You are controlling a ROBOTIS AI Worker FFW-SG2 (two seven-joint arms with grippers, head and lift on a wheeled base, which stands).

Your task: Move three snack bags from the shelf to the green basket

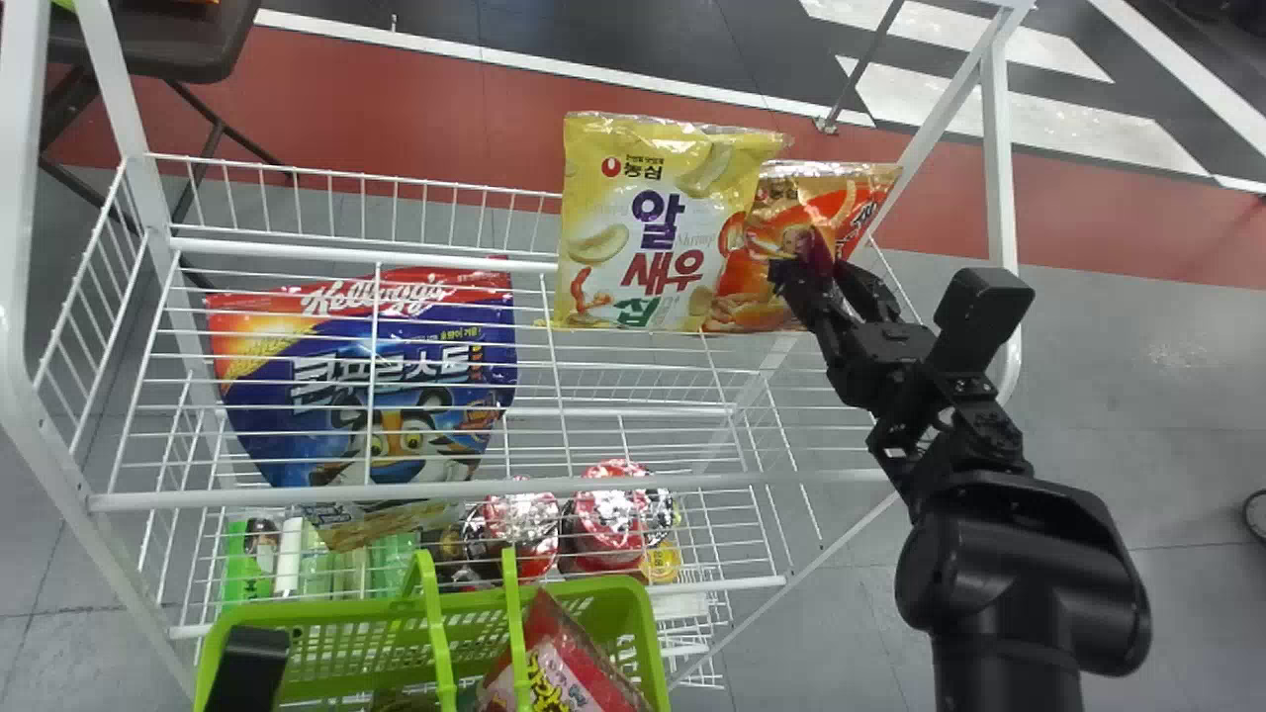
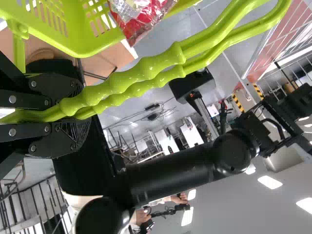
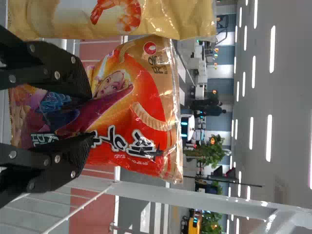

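My right gripper (image 1: 817, 271) is at the orange snack bag (image 1: 806, 213), which stands at the right end of the top shelf, partly behind a yellow snack bag (image 1: 638, 222). In the right wrist view my right gripper (image 3: 91, 114) has its fingers apart in front of the orange bag (image 3: 141, 90). The green basket (image 1: 336, 618) is at the bottom of the head view with a red-and-pink bag (image 1: 569, 667) inside. My left gripper (image 2: 82, 113) is shut on the basket's twin handles (image 2: 168, 62).
A blue cereal bag (image 1: 371, 386) shows through the wire bars on the left. Red-lidded cups (image 1: 613, 514) and green packs (image 1: 252, 559) sit on a lower level. White rack posts (image 1: 999, 168) rise beside my right gripper. A dark block (image 1: 249, 667) shows over the basket's left side.
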